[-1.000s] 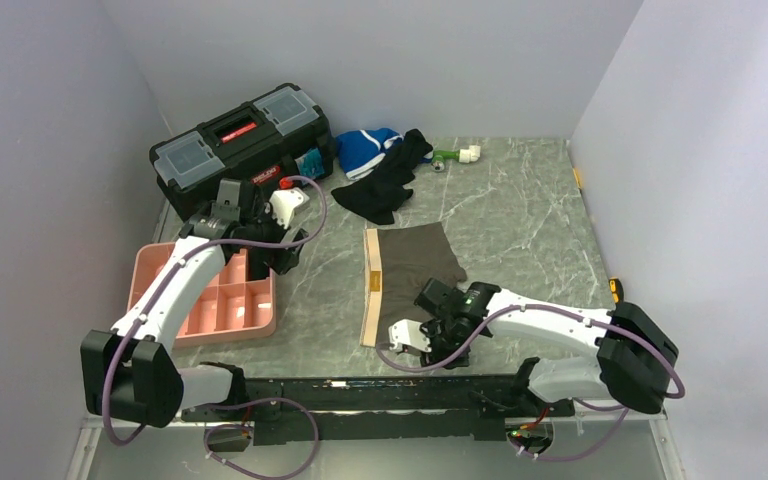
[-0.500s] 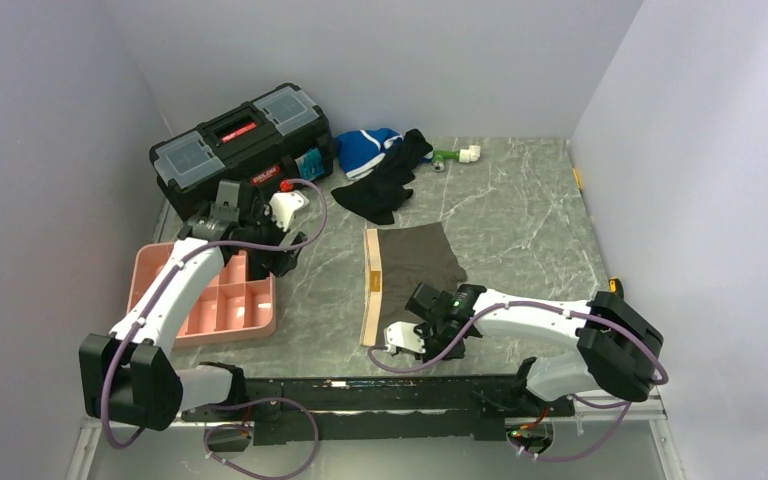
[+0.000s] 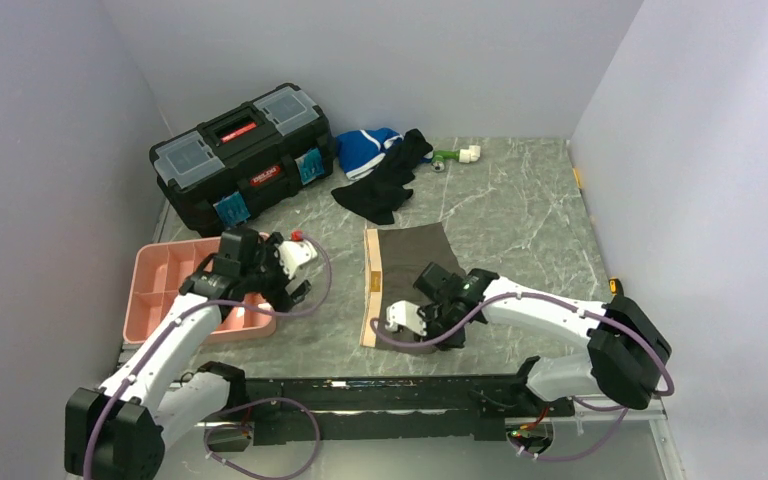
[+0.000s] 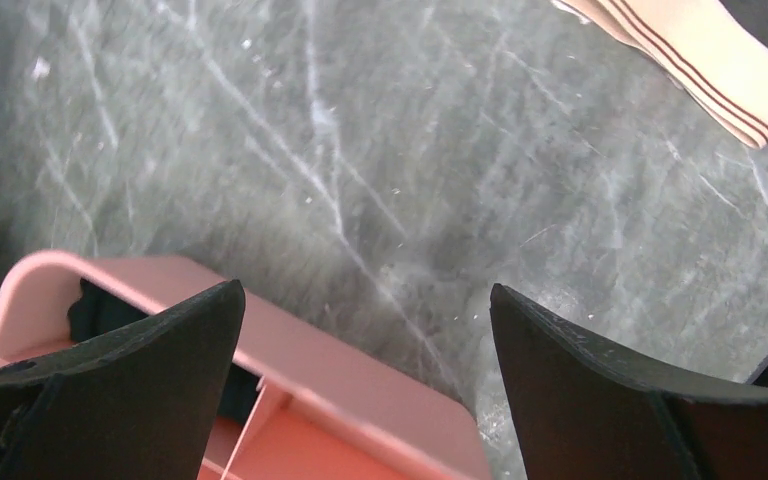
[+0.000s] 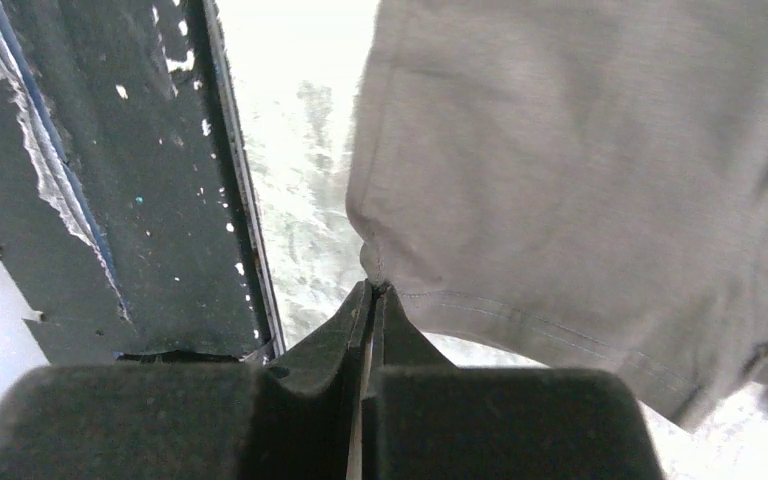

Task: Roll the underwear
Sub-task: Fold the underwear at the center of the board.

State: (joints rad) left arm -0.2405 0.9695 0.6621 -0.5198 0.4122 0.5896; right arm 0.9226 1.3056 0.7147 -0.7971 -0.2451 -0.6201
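While the underwear [image 3: 415, 265] lay spread flat on the worktop [image 3: 520, 230], close to the middle of its near edge, with the tan waistband [image 3: 371, 285] running down its left side, I had the right gripper [image 5: 372, 290] pressed together on the near hem, just at a corner of the grey fabric. Nipping it at that hem gave me, I judged, an end to lift and turn over to start the roll. The left gripper [image 4: 365, 300] hung with its fingers spread wide and holding nothing, above the right rim of the pink tray [image 4: 360, 370] toward the near-left corner. There it stood apart from the cloth, yet near enough to steady the waistband.
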